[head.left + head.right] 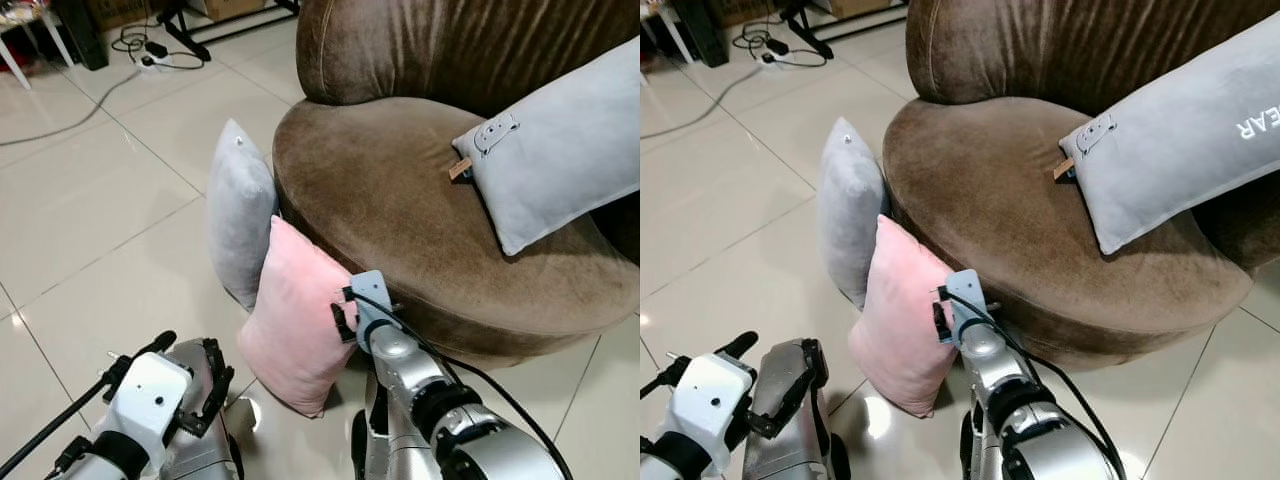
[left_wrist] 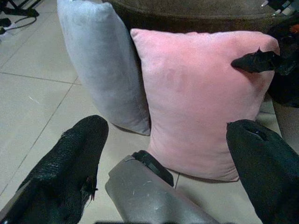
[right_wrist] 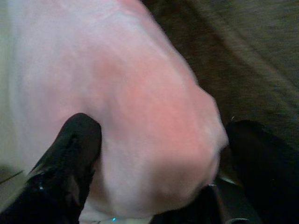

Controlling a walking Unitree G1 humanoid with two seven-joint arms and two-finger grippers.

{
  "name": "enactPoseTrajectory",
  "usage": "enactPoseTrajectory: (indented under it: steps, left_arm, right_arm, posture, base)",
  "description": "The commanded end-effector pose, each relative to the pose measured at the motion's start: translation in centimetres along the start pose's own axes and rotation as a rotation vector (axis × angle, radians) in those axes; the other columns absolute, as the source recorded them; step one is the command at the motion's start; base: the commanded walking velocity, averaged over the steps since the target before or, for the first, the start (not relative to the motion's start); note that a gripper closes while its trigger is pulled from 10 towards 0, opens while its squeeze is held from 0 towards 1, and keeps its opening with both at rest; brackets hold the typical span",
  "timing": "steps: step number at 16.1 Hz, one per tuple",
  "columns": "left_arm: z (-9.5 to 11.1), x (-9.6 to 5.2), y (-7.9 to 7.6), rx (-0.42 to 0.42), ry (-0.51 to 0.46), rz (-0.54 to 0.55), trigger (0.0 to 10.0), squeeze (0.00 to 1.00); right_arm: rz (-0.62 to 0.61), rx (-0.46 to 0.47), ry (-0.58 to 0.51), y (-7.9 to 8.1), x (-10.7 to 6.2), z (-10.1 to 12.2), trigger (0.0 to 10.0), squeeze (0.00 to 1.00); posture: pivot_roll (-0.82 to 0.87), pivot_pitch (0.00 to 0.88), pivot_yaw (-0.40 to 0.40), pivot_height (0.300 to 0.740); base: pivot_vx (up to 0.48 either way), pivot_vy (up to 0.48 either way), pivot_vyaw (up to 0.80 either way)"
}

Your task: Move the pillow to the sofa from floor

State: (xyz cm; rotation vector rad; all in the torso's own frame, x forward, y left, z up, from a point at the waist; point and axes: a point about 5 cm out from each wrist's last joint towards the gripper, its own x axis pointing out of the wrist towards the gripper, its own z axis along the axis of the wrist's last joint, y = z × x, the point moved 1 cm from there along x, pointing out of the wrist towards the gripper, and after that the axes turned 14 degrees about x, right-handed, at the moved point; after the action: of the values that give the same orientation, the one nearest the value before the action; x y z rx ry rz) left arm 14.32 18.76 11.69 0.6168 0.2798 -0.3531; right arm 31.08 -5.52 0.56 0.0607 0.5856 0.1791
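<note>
Right hand spread wide around pink pillow top corner. Left hand wide, empty. Pillow looks soft, light; pinch corner deep.

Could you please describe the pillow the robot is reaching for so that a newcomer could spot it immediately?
Find the brown velvet sofa. Two pillows stand on the tiled floor, leaning against its front. It is the pink pillow, nearer the robot than the grey pillow, with the right end effector at its upper corner.
</note>
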Motion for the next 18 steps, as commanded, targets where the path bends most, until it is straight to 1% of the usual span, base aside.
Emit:
enactPoseTrajectory:
  steps: [1, 2, 3, 6, 7, 9, 10, 11, 13, 18]
  left_arm:
    - [0.1, -0.2, 0.1, 0.004, 0.002, -0.008, 10.0, 0.67]
    - [0.0, -0.1, 0.1, 0.002, 0.006, -0.015, 10.0, 0.66]
    - [-0.1, -0.1, 0.0, 0.000, 0.008, -0.030, 10.0, 0.66]
    - [-0.8, -0.4, -0.6, -0.014, 0.030, -0.108, 10.0, 0.67]
    - [-0.9, -0.4, -0.7, -0.015, 0.033, -0.118, 10.0, 0.67]
    - [-1.0, -0.6, -0.8, -0.062, 0.017, -0.148, 10.0, 0.67]
    - [-0.8, -0.7, -0.9, -0.080, 0.005, -0.172, 10.0, 0.67]
    - [-0.7, -0.9, -1.3, -0.095, -0.004, -0.224, 10.0, 0.66]
    - [-1.0, -1.4, -2.0, -0.104, 0.001, -0.296, 10.0, 0.65]
    - [-1.2, -1.5, -1.9, -0.113, 0.001, -0.312, 10.0, 0.65]
  right_arm:
    - [0.036, -0.019, 0.045, 0.6, 0.0, -0.7, 0.0, 0.00]
    - [0.074, -0.015, 0.068, 1.2, -0.1, -1.1, 0.0, 0.00]
    - [0.092, -0.011, 0.079, 1.4, -0.1, -1.3, 0.0, 0.00]
    - [0.098, 0.019, 0.082, 1.5, -0.1, -1.4, 0.0, 0.00]
    - [0.098, 0.022, 0.080, 1.5, -0.1, -1.3, 0.0, 0.00]
    - [0.109, 0.031, 0.074, 1.5, -0.1, -1.2, 0.0, 0.00]
    - [0.113, 0.031, 0.072, 1.5, -0.1, -1.1, 0.0, 0.00]
    - [0.115, 0.031, 0.071, 1.5, -0.1, -1.1, 0.0, 0.00]
    - [0.118, 0.032, 0.068, 1.5, 0.0, -1.0, 0.0, 0.00]
    - [0.142, 0.029, 0.065, 1.7, 0.0, -0.8, 0.0, 0.00]
  posture:
    - [0.01, 0.166, -0.050, 0.450]
    - [0.01, 0.162, -0.051, 0.450]
    - [0.01, 0.160, -0.051, 0.450]
    - [0.01, 0.153, -0.051, 0.450]
    - [0.01, 0.153, -0.051, 0.450]
    - [0.00, 0.141, -0.052, 0.450]
    - [0.00, 0.136, -0.054, 0.450]
    - [0.00, 0.133, -0.054, 0.450]
    - [-0.01, 0.123, -0.054, 0.450]
    - [-0.01, 0.091, -0.053, 0.450]
  base:
    - [0.000, 0.000, 0.00]
    - [0.000, 0.000, 0.00]
    - [0.000, 0.000, 0.00]
    - [0.000, 0.000, 0.00]
    - [0.000, 0.000, 0.00]
    - [0.000, 0.000, 0.00]
    - [0.000, 0.000, 0.00]
    - [0.000, 0.000, 0.00]
    - [0.000, 0.000, 0.00]
    - [0.000, 0.000, 0.00]
